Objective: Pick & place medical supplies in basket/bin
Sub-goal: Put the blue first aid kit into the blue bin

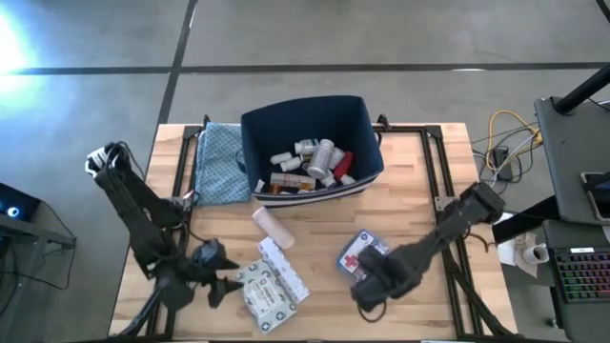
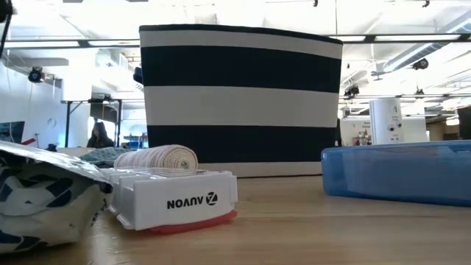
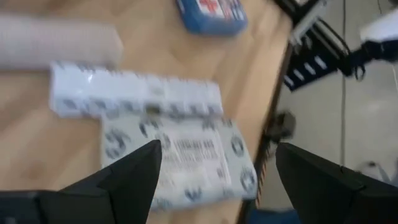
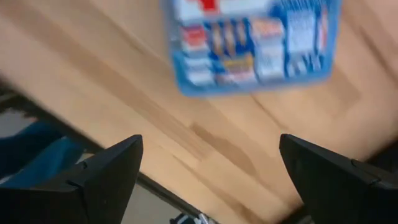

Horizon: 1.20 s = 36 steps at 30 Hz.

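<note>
The navy bin (image 1: 307, 126) stands at the table's far middle with several white bottles and tubes (image 1: 315, 157) inside. On the table nearer me lie a beige bandage roll (image 1: 274, 227), a white pill organizer (image 1: 283, 268), a grey-white printed packet (image 1: 264, 292) and a blue first-aid box (image 1: 357, 250). My left gripper (image 1: 227, 279) hovers open just left of the packet (image 3: 180, 155), slanting down. My right gripper (image 1: 372, 289) is open and points down over the wood just near of the blue box (image 4: 255, 40). Neither touches anything.
A blue patterned cloth (image 1: 217, 162) lies left of the bin. Black frame rails (image 1: 440, 181) run along the table's left and right sides. Bare wood (image 1: 419, 219) lies right of the blue box. Cables and a keyboard (image 1: 581, 276) are off the table's right.
</note>
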Tool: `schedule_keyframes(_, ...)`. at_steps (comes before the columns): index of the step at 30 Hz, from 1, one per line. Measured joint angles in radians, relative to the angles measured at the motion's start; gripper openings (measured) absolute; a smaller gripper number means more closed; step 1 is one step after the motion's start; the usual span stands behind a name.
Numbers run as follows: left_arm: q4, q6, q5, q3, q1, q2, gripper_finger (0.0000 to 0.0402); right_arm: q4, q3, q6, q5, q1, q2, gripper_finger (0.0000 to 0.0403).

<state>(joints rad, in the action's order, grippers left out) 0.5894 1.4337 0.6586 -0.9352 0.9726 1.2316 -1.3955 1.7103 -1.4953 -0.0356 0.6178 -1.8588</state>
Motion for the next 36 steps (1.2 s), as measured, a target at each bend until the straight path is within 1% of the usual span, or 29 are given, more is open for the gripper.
schedule_keyframes(4, -0.013, -0.070, -0.024, 0.003, -0.096, -0.021, 0.0295, 0.010, -0.091, -0.210, -0.020, 0.074, -0.001, 0.0364)
schedule_keyframes(7, -0.088, -0.166, -0.078, 0.005, -0.168, -0.011, 0.0286, 0.038, -0.142, -0.378, -0.024, 0.128, -0.001, 0.0341)
schedule_keyframes(9, -0.158, -0.239, -0.110, 0.005, -0.206, 0.003, 0.0269, 0.051, -0.167, -0.492, -0.026, 0.160, -0.001, 0.0317)
schedule_keyframes(11, -0.215, -0.301, -0.130, 0.005, -0.236, 0.020, 0.0244, 0.064, -0.187, -0.592, -0.025, 0.188, -0.001, 0.0289)
schedule_keyframes(13, -0.256, -0.338, -0.136, 0.005, -0.265, 0.036, 0.0213, 0.070, -0.207, -0.651, -0.017, 0.209, -0.001, 0.0258)
schedule_keyframes(18, -0.322, -0.352, -0.135, 0.005, -0.319, 0.058, 0.0135, 0.071, -0.272, -0.671, -0.006, 0.227, -0.001, 0.0180)
schedule_keyframes(23, -0.451, -0.359, -0.136, 0.005, -0.349, 0.081, 0.0080, 0.081, -0.362, -0.620, 0.013, 0.226, -0.001, 0.0110)
schedule_keyframes(27, -0.521, -0.360, -0.137, 0.005, -0.371, 0.126, 0.0054, 0.119, -0.450, -0.624, 0.018, 0.227, 0.001, 0.0062)
schedule_keyframes(31, -0.561, -0.319, -0.151, 0.004, -0.401, 0.203, 0.0037, 0.158, -0.511, -0.672, 0.075, 0.226, 0.014, 0.0025)
schedule_keyframes(33, -0.563, -0.282, -0.174, 0.000, -0.419, 0.245, 0.0030, 0.147, -0.525, -0.713, 0.110, 0.226, 0.025, 0.0013)
schedule_keyframes(36, -0.570, -0.229, -0.203, -0.022, -0.438, 0.305, 0.0023, 0.098, -0.550, -0.779, 0.143, 0.227, 0.047, 0.0009)
